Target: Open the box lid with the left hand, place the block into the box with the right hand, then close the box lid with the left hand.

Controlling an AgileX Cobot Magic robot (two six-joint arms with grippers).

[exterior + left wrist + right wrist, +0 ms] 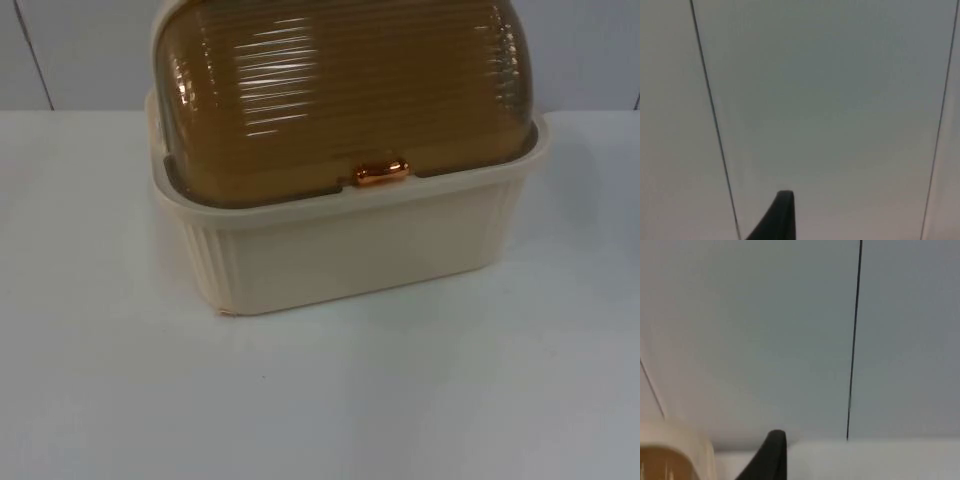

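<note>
A cream ribbed box [350, 255] stands at the back middle of the white table in the top view. Its domed, brown translucent lid [340, 90] is down over the box, with a copper handle [382, 172] at its front edge. My left gripper [781, 216] is raised and faces the grey partition wall, away from the box. My right gripper [771, 454] also points at the wall, with a corner of the box [675, 447] close beside it.
The white table top [320, 400] stretches in front of the box and to both sides. The grey partition wall [70, 50] with black seams [854, 340] rises right behind the box.
</note>
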